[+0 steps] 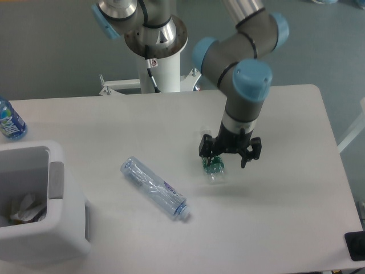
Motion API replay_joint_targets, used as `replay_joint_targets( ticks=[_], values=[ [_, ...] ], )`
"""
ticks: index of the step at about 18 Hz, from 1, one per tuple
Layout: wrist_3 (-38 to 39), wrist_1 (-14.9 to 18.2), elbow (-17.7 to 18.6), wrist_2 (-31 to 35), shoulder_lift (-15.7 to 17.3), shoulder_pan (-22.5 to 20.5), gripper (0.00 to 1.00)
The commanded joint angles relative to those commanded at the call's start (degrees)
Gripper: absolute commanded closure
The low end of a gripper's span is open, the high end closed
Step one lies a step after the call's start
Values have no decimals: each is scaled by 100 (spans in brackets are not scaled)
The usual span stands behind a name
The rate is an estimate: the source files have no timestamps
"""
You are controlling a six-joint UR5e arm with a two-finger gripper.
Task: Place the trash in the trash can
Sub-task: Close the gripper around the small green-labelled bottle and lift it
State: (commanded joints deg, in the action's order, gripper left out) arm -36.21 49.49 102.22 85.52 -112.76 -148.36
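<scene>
Table [285, 228]: pale top, carries all items listed below.

Trash can [57, 228]: boxy white bin with a grey tab at its rim, at the near left edge of the table. Crumpled pale scraps lie inside; neither task bottle is in it.

Arm: grey links with blue caps, reaching down over the table's middle.

Gripper [229, 158]: black, two-fingered, jaws spread wide, still moving in over the short bottle, centred to the right of it. Whether the fingertips touch it cannot be told. Nothing is grasped.

Long bottle [153, 188]: clear plastic, white cap, lying on its side at a slant between the bin and the gripper, well apart from both. Untouched.

Short bottle [214, 166]: clear plastic, dark green label, lying on the table under the gripper, partly hidden by it.

Blue-label bottle [8, 121]: at the far left edge, behind the bin. Not part of the task.

Progress, as judged: early. No bottle is binned. Pending: grasp, carry and drop the short bottle, then likewise the long one.
</scene>
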Motion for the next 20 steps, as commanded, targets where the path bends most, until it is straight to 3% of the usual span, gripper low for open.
replay_joint_targets(
  ticks=[9, 20],
  values=[
    [-26, -352, 246, 123, -220, 97, 0],
    [9, -370, 352, 123, -335, 158, 0]
  ],
)
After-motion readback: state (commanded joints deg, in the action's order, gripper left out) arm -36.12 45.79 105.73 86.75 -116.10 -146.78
